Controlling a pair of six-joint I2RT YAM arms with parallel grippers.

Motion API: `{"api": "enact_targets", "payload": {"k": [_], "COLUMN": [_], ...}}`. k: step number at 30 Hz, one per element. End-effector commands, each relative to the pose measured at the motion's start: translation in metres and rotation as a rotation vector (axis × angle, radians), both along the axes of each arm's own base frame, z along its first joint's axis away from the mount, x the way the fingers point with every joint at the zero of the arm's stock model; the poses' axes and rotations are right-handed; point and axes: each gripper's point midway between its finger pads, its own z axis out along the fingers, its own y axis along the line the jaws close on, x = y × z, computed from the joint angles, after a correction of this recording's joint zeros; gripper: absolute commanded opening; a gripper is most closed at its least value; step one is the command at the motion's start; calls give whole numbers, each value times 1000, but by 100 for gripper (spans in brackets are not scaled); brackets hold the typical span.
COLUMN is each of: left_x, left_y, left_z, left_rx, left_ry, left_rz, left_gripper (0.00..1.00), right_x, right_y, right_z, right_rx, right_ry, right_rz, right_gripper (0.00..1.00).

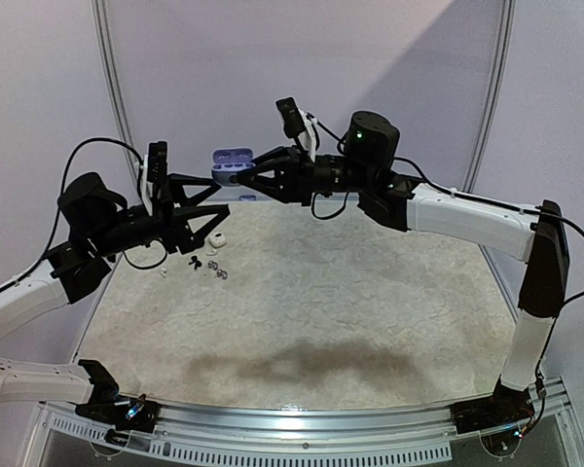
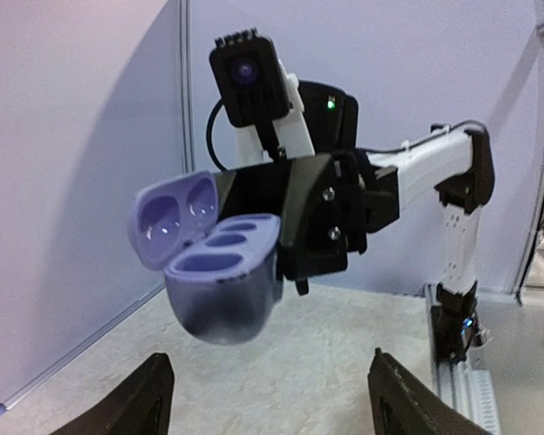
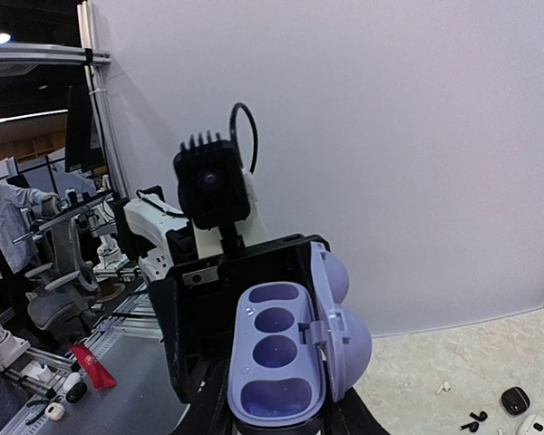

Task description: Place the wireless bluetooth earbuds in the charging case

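An open purple charging case (image 3: 281,362) hangs in the air with my right gripper (image 3: 276,426) shut on its lower body. Its lid is hinged aside and its wells are empty. From above, the charging case (image 1: 232,161) sits at the tip of the right gripper (image 1: 241,178), over the table's far left. My left gripper (image 1: 219,197) faces it from a short way off, open and empty. In the left wrist view the charging case (image 2: 219,281) floats above and beyond the spread left gripper (image 2: 272,408). The earbuds lie loose on the table: a black earbud (image 1: 190,263), small grey earbuds (image 1: 214,269) and a white earbud (image 1: 164,273).
A white rounded case (image 1: 216,240) rests on the table beside the buds. A small black case (image 3: 515,399) and a white one (image 3: 530,424) show low in the right wrist view. Metal frame posts (image 1: 112,88) and white walls close in the back.
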Motion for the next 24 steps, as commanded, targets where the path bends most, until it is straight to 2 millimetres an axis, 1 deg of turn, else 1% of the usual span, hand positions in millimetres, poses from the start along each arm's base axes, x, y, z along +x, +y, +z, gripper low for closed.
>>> {"api": "enact_targets", "payload": {"k": [1,5,6,9,12,15,17,20,22,23,24], "left_x": [6,25,29,43,54,63,70,85,95,97,100], "left_y": [4,14,18,35,50,64,75,93,100,101,99], "left_z": [-32,-52,-67,-93,-108,-125,-142,-170,-185,-198,-202], "left_rx": [88,173,228,377,530,713,854,1029,1090,1115,1115], "left_ry": [38,113,165,260,335,376,393,481,576,645,682], "left_rz": [52,156,178,245,267,257,256,270,269,243,226], "left_gripper": [80,87,87,87,87,89,89,89,89,89,86], "right_x": [23,55,62,84,99,107,107,106,106,105,104], "right_y": [-8,-21,-26,-41,-54,-63,-66,-68,-70,-72,-72], "right_z": [-2,-9,-13,-21,-31,-43,-51,-62,-69,-72,-75], "right_rx": [0,-17,-28,-51,-81,-117,-142,-171,-183,-186,-191], "right_ry": [26,66,81,101,114,113,110,119,130,136,143], "right_rz": [-101,-234,-267,-369,-451,-503,-516,-527,-533,-535,-536], "right_gripper": [0,0,0,0,0,0,0,0,0,0,0]}}
